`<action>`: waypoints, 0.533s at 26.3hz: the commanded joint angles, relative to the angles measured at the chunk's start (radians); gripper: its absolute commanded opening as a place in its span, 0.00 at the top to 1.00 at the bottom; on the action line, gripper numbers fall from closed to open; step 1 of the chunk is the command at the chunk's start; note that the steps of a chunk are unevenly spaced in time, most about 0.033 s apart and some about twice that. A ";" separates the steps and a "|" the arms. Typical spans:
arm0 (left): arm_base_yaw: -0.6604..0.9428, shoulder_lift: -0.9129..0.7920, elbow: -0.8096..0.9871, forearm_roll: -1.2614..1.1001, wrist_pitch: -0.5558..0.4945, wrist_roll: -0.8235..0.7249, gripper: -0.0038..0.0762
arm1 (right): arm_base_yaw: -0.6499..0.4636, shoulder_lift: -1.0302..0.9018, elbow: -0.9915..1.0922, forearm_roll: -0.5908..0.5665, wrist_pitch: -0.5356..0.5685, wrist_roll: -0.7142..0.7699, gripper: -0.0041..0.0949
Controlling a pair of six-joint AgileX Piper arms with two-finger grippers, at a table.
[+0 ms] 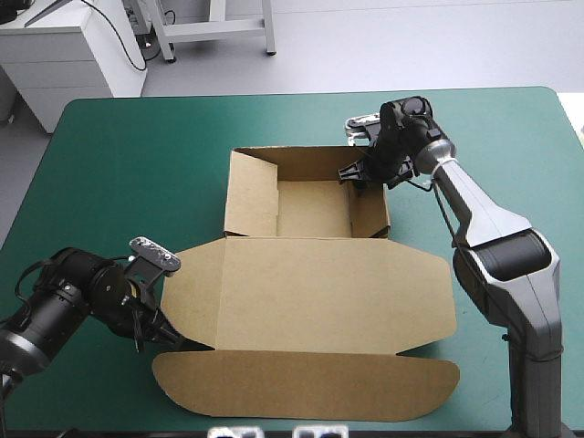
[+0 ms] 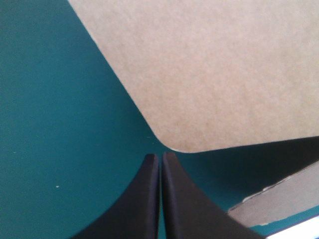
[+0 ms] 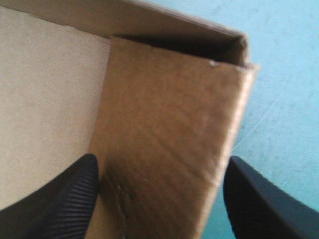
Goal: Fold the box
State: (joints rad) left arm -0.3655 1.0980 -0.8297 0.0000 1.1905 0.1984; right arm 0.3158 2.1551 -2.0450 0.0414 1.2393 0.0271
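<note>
- Left pincer [image 2: 160, 155] clenched, tips together, low over the desk [image 1: 137, 164], just beside the lid's [image 1: 328, 301] near-left rounded corner.
- Right pincer [image 1: 356, 173] released, fingers [image 3: 75, 199] astride the tray's [image 1: 310, 208] right wall, at its far end.
- Box [image 1: 315, 274] mid-desk: tray open, walls raised, lid flat toward the near edge.

From my remote seat I see the bench [image 1: 128, 155] under its teal-green cover standing on a pale grey floor [image 1: 411, 46], with a white cabinet [image 1: 73, 55] and grey frame legs [image 1: 219, 30] beyond its far edge.
</note>
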 commanded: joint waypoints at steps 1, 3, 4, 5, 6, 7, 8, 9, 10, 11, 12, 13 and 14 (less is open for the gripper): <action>-0.005 -0.031 -0.019 -0.009 -0.025 -0.013 0.96 | -0.002 -0.057 -0.029 -0.001 0.010 -0.008 0.52; -0.005 -0.040 -0.019 -0.009 -0.031 -0.013 0.96 | -0.002 -0.057 -0.029 -0.013 0.010 -0.020 0.66; -0.005 -0.044 -0.019 -0.009 -0.031 -0.006 0.96 | -0.002 -0.057 -0.029 -0.030 0.008 -0.027 0.72; -0.005 -0.049 -0.019 -0.009 -0.031 0.004 0.96 | -0.002 -0.057 -0.029 -0.088 0.003 -0.020 0.85; -0.005 -0.053 -0.019 -0.009 -0.031 0.001 0.96 | -0.005 -0.057 -0.031 -0.121 0.003 -0.021 0.92; -0.005 -0.061 -0.019 -0.009 -0.031 -0.004 0.96 | -0.014 -0.057 -0.031 -0.170 -0.007 -0.003 0.97; -0.005 -0.061 -0.019 -0.009 -0.031 -0.009 0.96 | -0.025 -0.057 -0.033 -0.179 -0.012 -0.003 0.98; -0.005 -0.063 -0.019 -0.009 -0.027 -0.014 0.96 | -0.041 -0.059 -0.033 -0.179 -0.017 -0.003 0.98; -0.005 -0.063 -0.019 -0.009 -0.025 -0.016 0.96 | -0.055 -0.059 -0.035 -0.176 -0.022 -0.003 0.98; -0.005 -0.063 -0.019 -0.009 -0.023 -0.021 0.96 | -0.075 -0.059 -0.039 -0.174 -0.022 -0.003 0.98; -0.005 -0.063 -0.019 -0.009 -0.023 -0.029 0.96 | -0.097 -0.059 -0.042 -0.169 -0.022 -0.003 0.98; -0.005 -0.063 -0.019 -0.009 -0.021 -0.036 0.96 | -0.120 -0.059 -0.042 -0.169 -0.022 -0.003 0.98; -0.005 -0.063 -0.019 -0.009 -0.021 -0.044 0.96 | -0.141 -0.059 -0.042 -0.165 -0.019 -0.003 0.98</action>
State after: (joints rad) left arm -0.3655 1.0500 -0.8243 0.0000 1.1767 0.1822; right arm 0.2417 2.1608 -2.0551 -0.0525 1.2318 0.0448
